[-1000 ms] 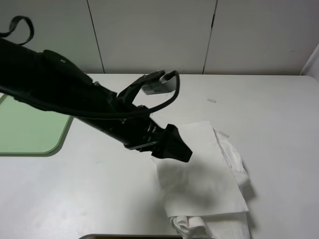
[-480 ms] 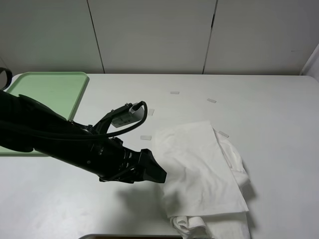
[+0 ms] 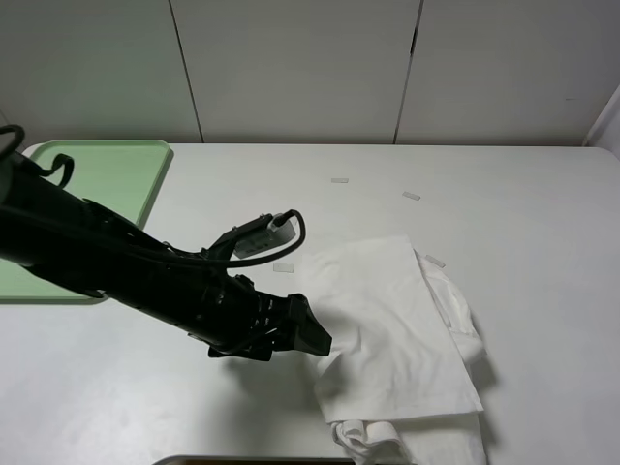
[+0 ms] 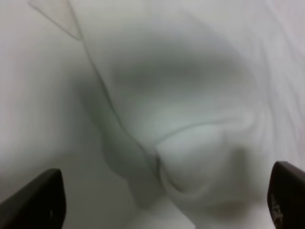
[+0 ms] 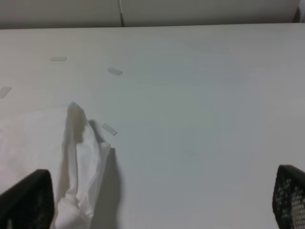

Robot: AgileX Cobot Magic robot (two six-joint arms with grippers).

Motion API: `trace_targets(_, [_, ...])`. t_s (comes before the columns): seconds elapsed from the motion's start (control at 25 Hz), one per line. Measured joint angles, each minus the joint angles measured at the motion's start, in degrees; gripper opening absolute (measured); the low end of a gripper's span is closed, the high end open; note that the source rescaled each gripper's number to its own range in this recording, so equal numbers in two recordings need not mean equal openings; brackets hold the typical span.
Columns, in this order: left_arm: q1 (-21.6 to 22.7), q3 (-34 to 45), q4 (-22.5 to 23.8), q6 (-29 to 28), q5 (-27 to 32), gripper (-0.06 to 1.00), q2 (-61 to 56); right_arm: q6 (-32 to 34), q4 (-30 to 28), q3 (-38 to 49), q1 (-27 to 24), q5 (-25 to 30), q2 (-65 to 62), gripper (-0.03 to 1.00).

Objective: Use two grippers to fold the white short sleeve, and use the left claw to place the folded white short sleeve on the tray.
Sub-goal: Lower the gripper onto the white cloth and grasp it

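Observation:
The white short sleeve (image 3: 387, 310) lies folded into a rough rectangle on the table, right of centre, with bunched layers at its near and right edges. My left gripper (image 3: 315, 337) hangs low at the shirt's left edge, its arm stretching in from the left. In the left wrist view the gripper (image 4: 164, 202) is open, and a rounded fold of the shirt (image 4: 181, 95) bulges between its fingertips (image 4: 40, 200). The light green tray (image 3: 107, 170) sits at the far left, partly behind the arm. My right gripper (image 5: 157, 200) is open over bare table, with the shirt (image 5: 76, 152) off to one side.
Small white tape strips (image 3: 339, 180) (image 3: 412, 196) (image 3: 433, 261) lie on the white table (image 3: 523, 213) around the shirt. A pale panelled wall (image 3: 291, 68) closes the back. A dark edge (image 3: 242, 461) shows at the table's front.
My left arm dropped from high above the shirt, uncovering the tray, then slid a little to the right until the gripper reached the shirt's left edge. The shirt has not moved.

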Motion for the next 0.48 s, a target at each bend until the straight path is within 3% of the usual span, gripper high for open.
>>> trace_targets(0.48, [-0.3,-6.2,-1.8,0.3,3.0,0.80,9.7,0.0,0.0,0.0,0.0,0.0,0.0,1.00])
